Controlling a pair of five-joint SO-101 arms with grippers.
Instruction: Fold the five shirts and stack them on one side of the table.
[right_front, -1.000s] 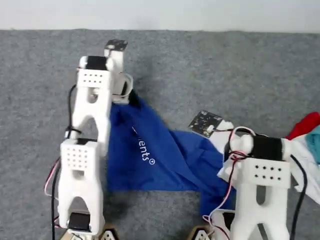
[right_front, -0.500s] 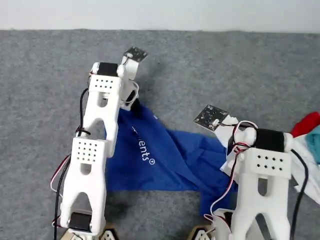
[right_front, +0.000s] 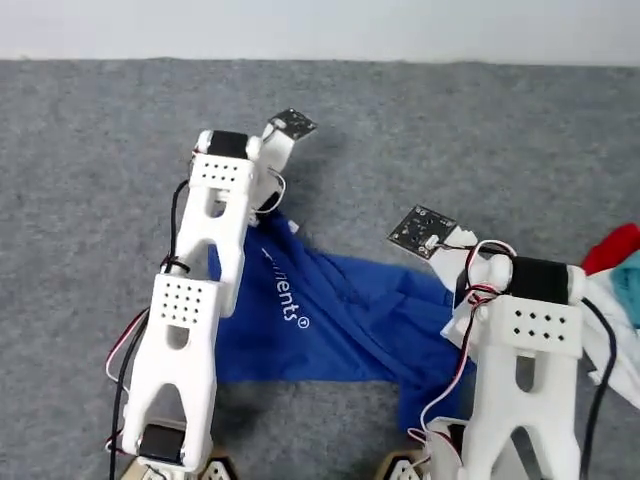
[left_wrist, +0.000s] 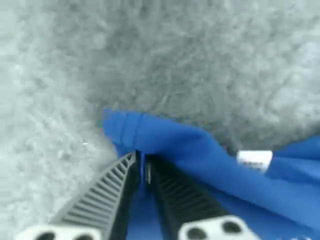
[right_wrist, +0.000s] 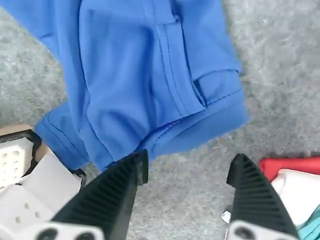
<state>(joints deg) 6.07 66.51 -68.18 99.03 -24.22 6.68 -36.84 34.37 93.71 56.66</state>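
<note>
Our left arm (right_front: 200, 290) stretches far forward, slanting toward the right, the left gripper (left_wrist: 142, 162) pinched tight on the blue shirt (left_wrist: 200, 150), while our right arm (right_front: 520, 350) sits tucked near its base, the right gripper (right_wrist: 190, 159) partly open.

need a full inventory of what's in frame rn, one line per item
blue shirt: 1, blue with white print, lying crumpled mid-table between the arms
clothes pile: 1, red, teal and white pieces, at the table's right edge in the high view
table: 1, grey fuzzy cover, under everything
left arm: 1, white, jaws shut on the blue shirt's far corner
right arm: 1, white, jaws open above the table beside the blue shirt's hem
</note>
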